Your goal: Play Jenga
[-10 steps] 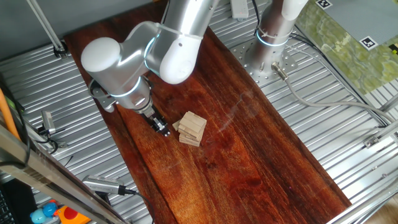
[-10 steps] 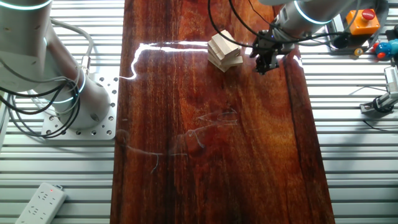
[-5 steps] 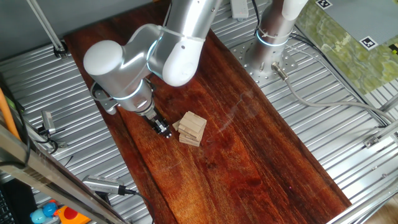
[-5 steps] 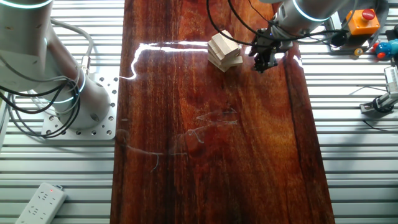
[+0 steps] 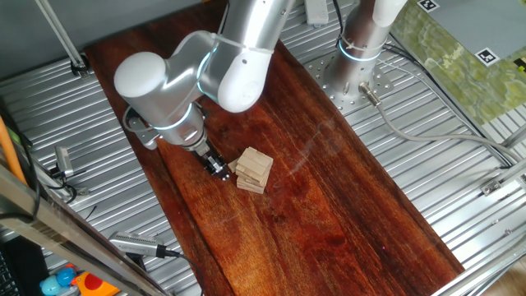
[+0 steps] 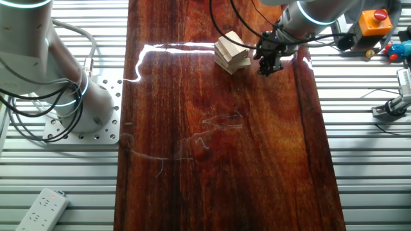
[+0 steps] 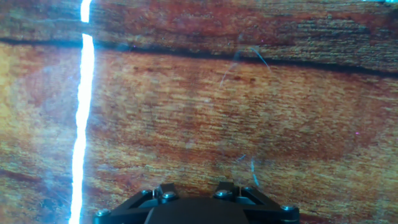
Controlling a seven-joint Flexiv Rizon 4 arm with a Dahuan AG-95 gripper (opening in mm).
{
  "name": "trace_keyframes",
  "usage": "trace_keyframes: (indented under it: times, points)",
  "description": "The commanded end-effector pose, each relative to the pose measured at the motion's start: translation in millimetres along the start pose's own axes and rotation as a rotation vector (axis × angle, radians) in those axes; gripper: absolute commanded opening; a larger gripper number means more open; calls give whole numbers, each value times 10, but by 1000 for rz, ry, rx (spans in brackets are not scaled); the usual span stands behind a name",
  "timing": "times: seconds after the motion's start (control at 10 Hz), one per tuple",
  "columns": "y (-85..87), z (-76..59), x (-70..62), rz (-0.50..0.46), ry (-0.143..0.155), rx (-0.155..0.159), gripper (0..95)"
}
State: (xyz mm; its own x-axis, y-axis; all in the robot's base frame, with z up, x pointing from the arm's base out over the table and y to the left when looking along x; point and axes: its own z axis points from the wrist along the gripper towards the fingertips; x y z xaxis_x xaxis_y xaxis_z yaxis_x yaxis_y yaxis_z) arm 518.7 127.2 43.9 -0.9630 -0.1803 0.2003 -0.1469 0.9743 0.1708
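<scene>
Both fixed views are evenly and brightly lit and sharp. In the other fixed view a thin white streak of glare point(image 6: 168, 46) runs across the far part of the glossy counter point(image 6: 212, 160), near the blocks point(image 6: 232, 52). The hand view is clear, with a bright vertical band of glare point(image 7: 83, 118) at the left.
</scene>
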Motion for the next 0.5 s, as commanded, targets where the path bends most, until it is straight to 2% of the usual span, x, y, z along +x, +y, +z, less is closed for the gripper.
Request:
trace_keyframes:
  times: [0.1,0.5]
  points:
    - [-6,8,3,-1,-1,1,380]
    - [-102,-8,52,-17,3,6,380]
